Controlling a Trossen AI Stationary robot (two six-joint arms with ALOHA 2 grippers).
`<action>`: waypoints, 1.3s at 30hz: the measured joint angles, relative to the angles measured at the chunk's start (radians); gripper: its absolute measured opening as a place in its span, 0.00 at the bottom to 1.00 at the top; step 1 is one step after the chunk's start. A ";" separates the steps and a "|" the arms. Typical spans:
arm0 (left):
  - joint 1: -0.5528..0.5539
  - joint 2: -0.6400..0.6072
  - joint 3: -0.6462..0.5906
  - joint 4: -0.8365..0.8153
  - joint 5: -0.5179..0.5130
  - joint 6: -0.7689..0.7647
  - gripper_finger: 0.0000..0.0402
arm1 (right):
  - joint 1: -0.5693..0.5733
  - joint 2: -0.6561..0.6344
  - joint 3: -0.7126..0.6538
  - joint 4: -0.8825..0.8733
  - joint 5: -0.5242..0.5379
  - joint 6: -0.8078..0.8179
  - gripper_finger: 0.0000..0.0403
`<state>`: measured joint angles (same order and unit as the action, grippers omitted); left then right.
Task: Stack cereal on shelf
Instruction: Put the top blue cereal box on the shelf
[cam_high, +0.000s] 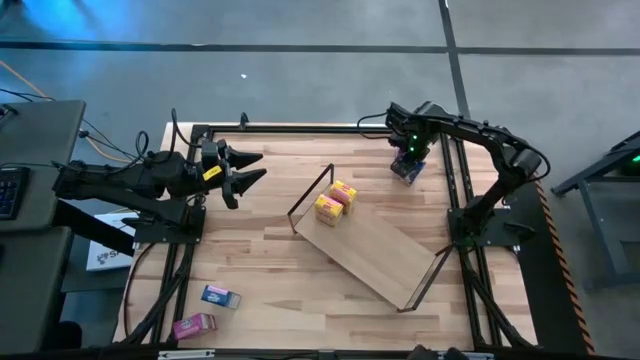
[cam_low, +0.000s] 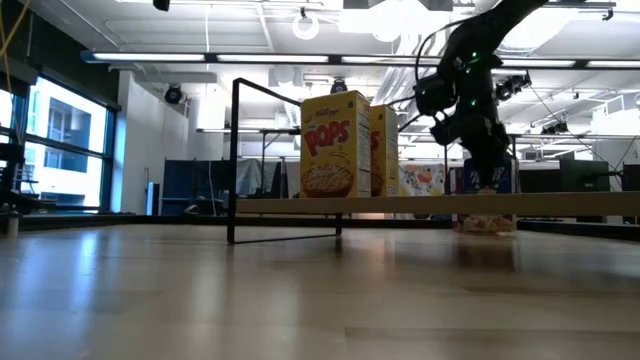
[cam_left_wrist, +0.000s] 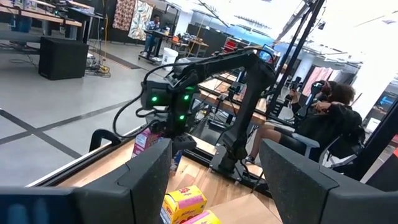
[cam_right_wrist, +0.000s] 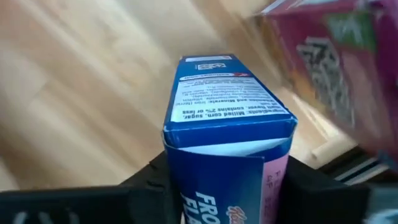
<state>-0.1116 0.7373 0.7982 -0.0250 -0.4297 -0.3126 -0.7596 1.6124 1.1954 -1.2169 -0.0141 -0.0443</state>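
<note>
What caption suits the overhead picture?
Right gripper reaches a blue cereal box; two yellow boxes stand on the shelf.

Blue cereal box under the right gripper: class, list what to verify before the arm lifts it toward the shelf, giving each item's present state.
1. Right gripper lined up on the blue box: ok.
2. Grip on the box secure: cannot tell.
3. Pink box alongside is clear of the lift: cannot tell; it stands close.
4. Shelf has bare board beside the two yellow boxes: ok.
5. Left gripper open and off to the side, away from the path: ok.
</note>
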 joint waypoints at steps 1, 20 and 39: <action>0.000 0.000 0.000 0.000 0.001 0.000 0.58 | 0.002 -0.018 0.000 -0.015 -0.010 -0.006 0.33; 0.000 0.000 0.000 0.002 -0.002 0.001 0.58 | 0.608 -0.416 0.117 -0.093 -0.293 0.571 0.30; 0.000 0.000 0.000 0.000 -0.001 0.089 0.58 | 0.829 0.067 0.394 -0.213 0.029 0.850 0.30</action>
<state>-0.1116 0.7372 0.7982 -0.0246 -0.4309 -0.2237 0.0692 1.6792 1.5895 -1.4296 0.0148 0.8061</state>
